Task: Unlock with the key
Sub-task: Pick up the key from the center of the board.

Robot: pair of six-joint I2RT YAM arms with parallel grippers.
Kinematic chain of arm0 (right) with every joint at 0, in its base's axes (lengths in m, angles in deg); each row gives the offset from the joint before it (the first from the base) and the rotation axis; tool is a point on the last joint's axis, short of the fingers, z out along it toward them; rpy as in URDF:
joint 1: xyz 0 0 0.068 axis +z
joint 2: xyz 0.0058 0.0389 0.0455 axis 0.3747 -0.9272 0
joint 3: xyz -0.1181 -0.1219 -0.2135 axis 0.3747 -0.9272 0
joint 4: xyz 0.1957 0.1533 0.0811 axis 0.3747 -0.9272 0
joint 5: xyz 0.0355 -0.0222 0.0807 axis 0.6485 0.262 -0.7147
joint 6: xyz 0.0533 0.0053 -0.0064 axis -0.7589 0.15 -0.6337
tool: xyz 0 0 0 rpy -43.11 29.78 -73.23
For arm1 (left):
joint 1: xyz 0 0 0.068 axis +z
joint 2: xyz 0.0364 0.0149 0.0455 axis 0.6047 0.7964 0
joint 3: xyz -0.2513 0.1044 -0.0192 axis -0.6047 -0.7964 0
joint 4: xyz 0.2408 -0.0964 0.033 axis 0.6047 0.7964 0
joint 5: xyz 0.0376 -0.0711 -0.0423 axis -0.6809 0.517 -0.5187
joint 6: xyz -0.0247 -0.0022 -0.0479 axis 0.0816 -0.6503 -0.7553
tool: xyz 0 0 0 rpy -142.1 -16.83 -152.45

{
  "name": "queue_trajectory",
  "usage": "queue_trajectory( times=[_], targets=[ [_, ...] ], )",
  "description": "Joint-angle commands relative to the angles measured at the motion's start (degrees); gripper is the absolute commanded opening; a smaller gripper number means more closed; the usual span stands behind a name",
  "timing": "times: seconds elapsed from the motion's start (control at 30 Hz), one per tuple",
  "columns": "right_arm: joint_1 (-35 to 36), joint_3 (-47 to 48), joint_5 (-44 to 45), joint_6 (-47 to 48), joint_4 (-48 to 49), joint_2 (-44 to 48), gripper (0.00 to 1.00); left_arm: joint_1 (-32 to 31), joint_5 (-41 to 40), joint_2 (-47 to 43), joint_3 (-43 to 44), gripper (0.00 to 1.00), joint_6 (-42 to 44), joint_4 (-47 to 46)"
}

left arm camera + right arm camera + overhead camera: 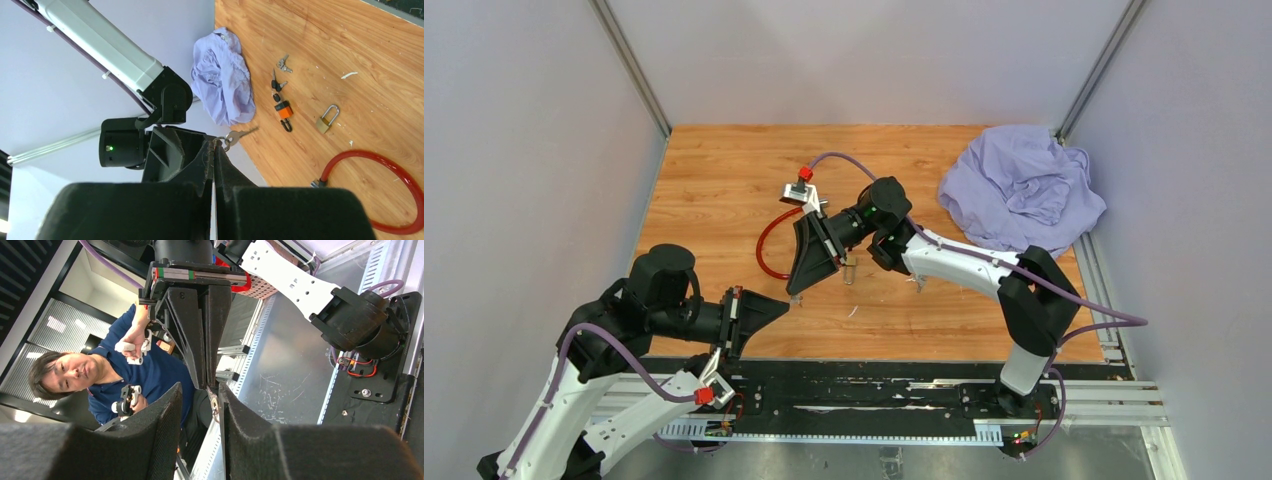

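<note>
My left gripper is shut on the ring of a silver key, whose blade sticks out past the fingertips above the table. In the right wrist view the key hangs between the spread fingers of my right gripper, close against the right-hand finger, with a wide gap to the other. From above, the two grippers meet tip to tip over the near middle of the table. A brass padlock lies on the wood, apart from both grippers.
An orange padlock, a black-headed key and a small bunch of keys lie near the brass one. A red cable lock curls left of the right arm. A lilac cloth is heaped at the back right.
</note>
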Motion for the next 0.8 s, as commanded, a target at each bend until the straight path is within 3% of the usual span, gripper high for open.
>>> queue_trajectory(
  times=[0.0, 0.23, 0.43, 0.5, 0.77],
  targets=[
    [1.2, -0.9, -1.1, 0.9, 1.6, 0.8, 0.31, -0.4, 0.3, -0.1, 1.3, 0.00, 37.2, -0.6],
    [1.6, -2.3, -1.1, -0.3, 3.2, 0.9, 0.27, -0.5, 0.5, -0.3, 1.2, 0.00, 37.2, -0.5],
    [1.6, -2.9, -1.0, -3.8, 7.5, 0.6, 0.09, -0.5, 0.3, -0.4, 1.3, 0.01, 37.0, -0.5],
    [1.6, -3.1, -0.8, -6.7, 10.2, 0.3, 0.01, -0.5, 0.1, -0.5, 1.1, 0.00, 37.1, -0.5],
    [0.6, -2.6, -0.6, -24.2, 30.8, -2.7, 0.01, -0.5, -2.3, -0.5, 0.9, 0.00, 37.1, -0.5]
  ],
)
